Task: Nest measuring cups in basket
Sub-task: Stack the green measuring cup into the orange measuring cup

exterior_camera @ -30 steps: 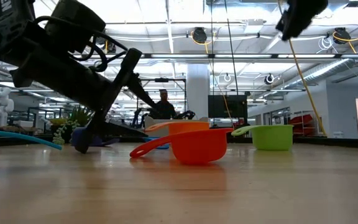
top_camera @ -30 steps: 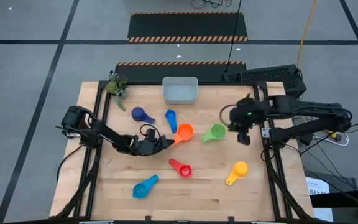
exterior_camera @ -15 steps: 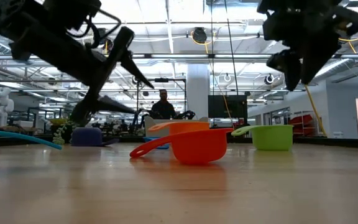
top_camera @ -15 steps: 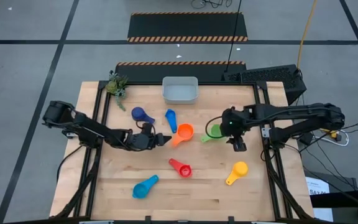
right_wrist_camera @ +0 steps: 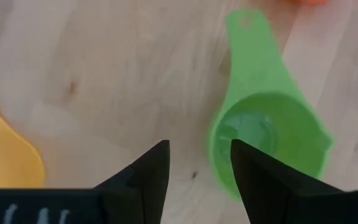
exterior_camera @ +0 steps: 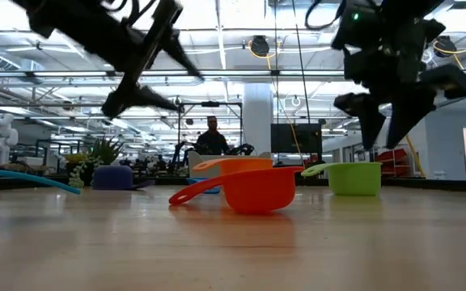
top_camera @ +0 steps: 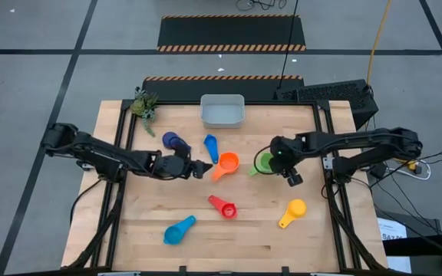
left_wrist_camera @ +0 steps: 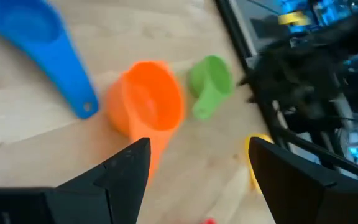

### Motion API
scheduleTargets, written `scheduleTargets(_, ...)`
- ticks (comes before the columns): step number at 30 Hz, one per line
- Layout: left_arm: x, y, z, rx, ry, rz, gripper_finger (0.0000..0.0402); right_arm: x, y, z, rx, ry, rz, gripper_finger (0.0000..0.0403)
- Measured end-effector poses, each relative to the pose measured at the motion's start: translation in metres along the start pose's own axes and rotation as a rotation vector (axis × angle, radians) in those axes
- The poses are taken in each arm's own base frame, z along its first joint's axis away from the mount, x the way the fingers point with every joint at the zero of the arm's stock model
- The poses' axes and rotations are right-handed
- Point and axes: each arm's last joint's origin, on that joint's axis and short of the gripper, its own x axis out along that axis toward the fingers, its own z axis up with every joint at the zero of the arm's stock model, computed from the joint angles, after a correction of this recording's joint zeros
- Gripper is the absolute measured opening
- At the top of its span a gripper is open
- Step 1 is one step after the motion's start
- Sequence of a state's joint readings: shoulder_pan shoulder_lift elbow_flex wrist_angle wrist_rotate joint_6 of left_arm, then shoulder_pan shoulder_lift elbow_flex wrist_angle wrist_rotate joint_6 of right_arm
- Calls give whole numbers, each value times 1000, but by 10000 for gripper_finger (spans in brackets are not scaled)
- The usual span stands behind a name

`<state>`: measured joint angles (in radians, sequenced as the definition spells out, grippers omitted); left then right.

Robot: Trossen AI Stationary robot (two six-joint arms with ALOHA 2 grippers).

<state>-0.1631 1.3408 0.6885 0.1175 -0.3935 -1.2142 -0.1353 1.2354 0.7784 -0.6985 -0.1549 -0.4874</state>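
Note:
The measuring cups lie scattered on the wooden table: navy [top_camera: 175,141], blue [top_camera: 210,146], orange [top_camera: 227,162], green [top_camera: 265,163], red [top_camera: 223,205], yellow [top_camera: 292,211] and light blue [top_camera: 179,230]. The pale basket [top_camera: 222,111] stands at the far edge and holds no cup. My left gripper [top_camera: 203,169] hangs open above the table, just left of the orange cup [left_wrist_camera: 148,102]. My right gripper [top_camera: 291,177] is open and points down, above the table beside the green cup [right_wrist_camera: 266,137]. The cup lies off to one side of its fingers [right_wrist_camera: 151,171].
A small green plant [top_camera: 144,105] sits at the far left corner. Black frame rails run along both sides of the table. Bare wood lies along the near edge between the light blue and yellow cups. A person shows in the room behind [exterior_camera: 212,133].
My left gripper has risen off the table next to the orange cup's handle and rolled. My right gripper has come down from high up beside the green cup, rolling as it went. No cup has moved.

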Motion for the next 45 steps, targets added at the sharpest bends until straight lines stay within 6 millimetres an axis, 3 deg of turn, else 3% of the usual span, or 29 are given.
scheduleTargets(10, -5, -21, 10, 73, 27, 62, 276, 33, -16, -3, -34, 115, 21, 125)
scheduleTargets(18, -6, -23, 10, 68, 29, 59, 276, 35, -14, -3, -15, 131, 37, 45)
scheduleTargets(22, -6, -22, 10, 70, 28, 60, 276, 28, -10, 0, 33, 100, 19, 6)
scheduleTargets(32, -6, -18, 9, 88, 42, 100, 276, -11, 1, 18, 91, -25, -26, 4)
scheduleTargets(45, -7, -11, 6, -3, 92, 165, 276, -66, -6, 78, -126, -160, -121, 2)
